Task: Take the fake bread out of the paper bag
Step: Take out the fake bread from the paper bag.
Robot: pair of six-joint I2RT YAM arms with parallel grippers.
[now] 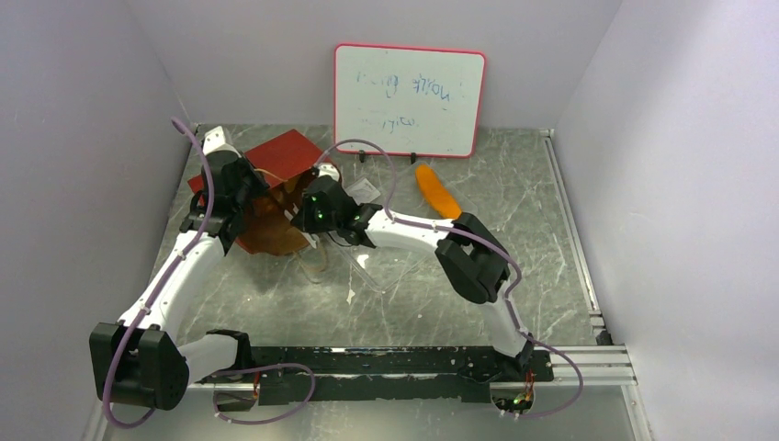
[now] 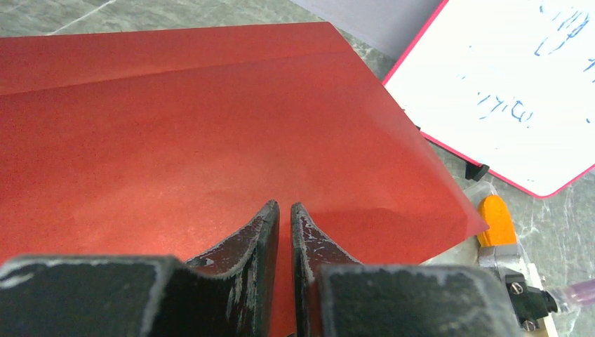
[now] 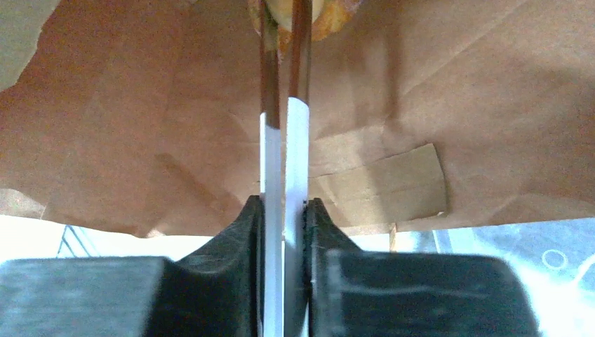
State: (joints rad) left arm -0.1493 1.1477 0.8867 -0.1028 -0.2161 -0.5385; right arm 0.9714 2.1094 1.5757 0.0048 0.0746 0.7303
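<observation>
One bread point(image 3: 330, 17) | at tips of strips point(image 3: 296, 140) in right end effector point(image 3: 283, 207) (inside bag point(image 3: 140, 140))

Wearing glossy white shells on the left arm point(image 1: 174, 276) and right arm point(image 1: 413, 234), breaking into bulky black joint housings. Trailing lilac cables point(image 1: 363, 142) in loose loops. Glowing green at the wrist lights point(image 1: 317, 207). Showing scuffed, chipped black fingers point(image 2: 263, 239) on the left gripper point(image 2: 284, 207), black ones on the right gripper point(image 3: 281, 14)

Orange item lies right of the paper bag point(image 1: 285, 154).
</observation>
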